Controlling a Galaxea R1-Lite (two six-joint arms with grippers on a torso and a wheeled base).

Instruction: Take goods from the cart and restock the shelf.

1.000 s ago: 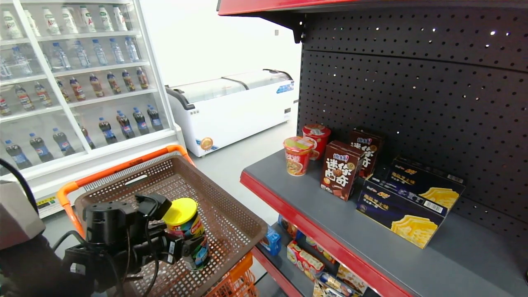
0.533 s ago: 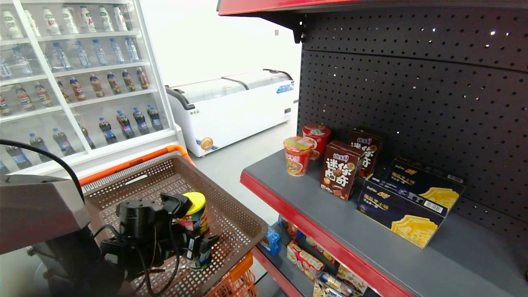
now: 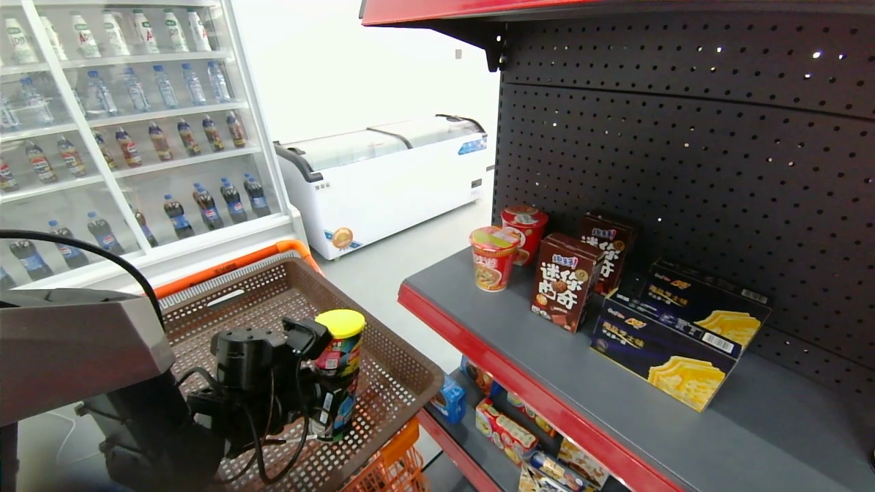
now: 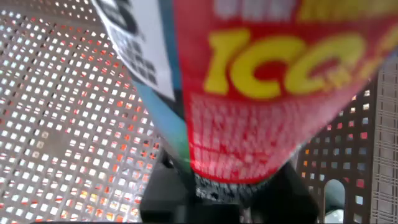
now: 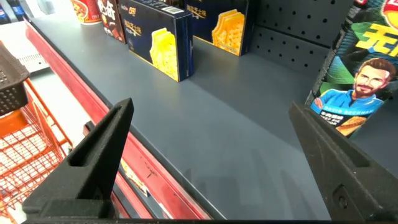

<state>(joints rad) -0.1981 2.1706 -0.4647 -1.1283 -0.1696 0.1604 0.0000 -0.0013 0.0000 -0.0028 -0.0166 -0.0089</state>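
Observation:
A can with a yellow lid and a red, blue and green label (image 3: 340, 365) stands upright in the brown perforated cart basket (image 3: 393, 355), held in my shut left gripper (image 3: 327, 410). The left wrist view has the can's red label (image 4: 261, 93) close up, with basket mesh (image 4: 62, 124) behind it. My right gripper (image 5: 211, 180) hangs open over the grey shelf board (image 5: 205, 124), with nothing between its fingers (image 5: 93, 168). The shelf (image 3: 547, 376) lies to the right of the basket.
On the shelf stand two cup noodles (image 3: 493, 258), brown snack boxes (image 3: 564, 281) and dark blue boxes (image 3: 666, 352), seen also as blue boxes (image 5: 158, 40). A green-blue snack pack (image 5: 360, 81) stands near the pegboard back. Lower shelves hold more goods (image 3: 506, 430). A drinks fridge (image 3: 137, 137) is behind.
My left arm has pushed the can's top to the right in the basket, and the can has gone from tilted to upright.

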